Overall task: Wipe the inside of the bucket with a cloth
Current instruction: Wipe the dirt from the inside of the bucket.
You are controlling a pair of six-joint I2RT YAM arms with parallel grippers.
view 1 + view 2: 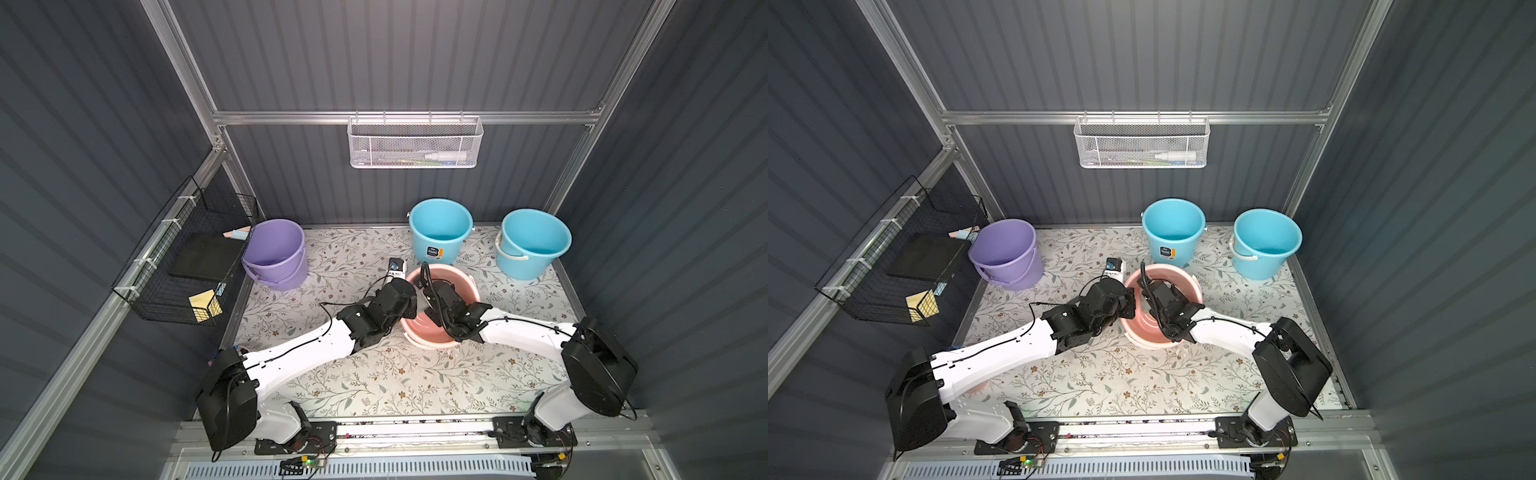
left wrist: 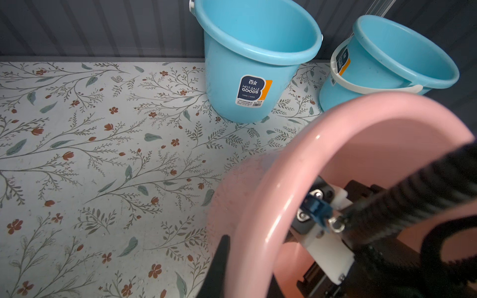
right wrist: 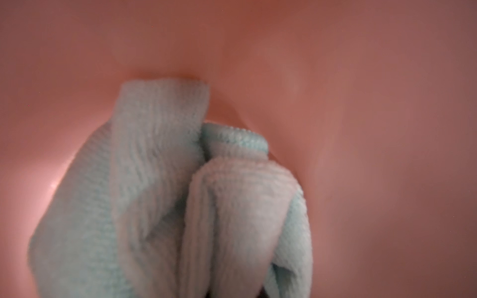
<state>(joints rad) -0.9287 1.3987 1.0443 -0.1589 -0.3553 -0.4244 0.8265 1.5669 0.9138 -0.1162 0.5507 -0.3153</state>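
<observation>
The pink bucket (image 1: 420, 329) (image 1: 1142, 330) stands mid-table with its mouth facing the camera. My left gripper (image 2: 245, 281) is shut on its left rim (image 2: 258, 206), one finger (image 2: 216, 271) outside the wall and the other inside. My right arm reaches down into the bucket, and its gripper (image 3: 235, 294) is shut on a bunched light blue cloth (image 3: 154, 180). The cloth presses against the pink inner wall (image 3: 361, 103) and hides the fingers. In both top views the right wrist covers the cloth.
A purple bucket (image 1: 276, 249) stands at the back left. Two blue buckets (image 1: 440, 228) (image 1: 534, 241) stand at the back right, close behind the pink one. A small white part of my left arm sticks out by the wrist. A black wire basket (image 1: 187, 266) hangs on the left wall and a white mesh basket (image 1: 415, 141) on the back wall.
</observation>
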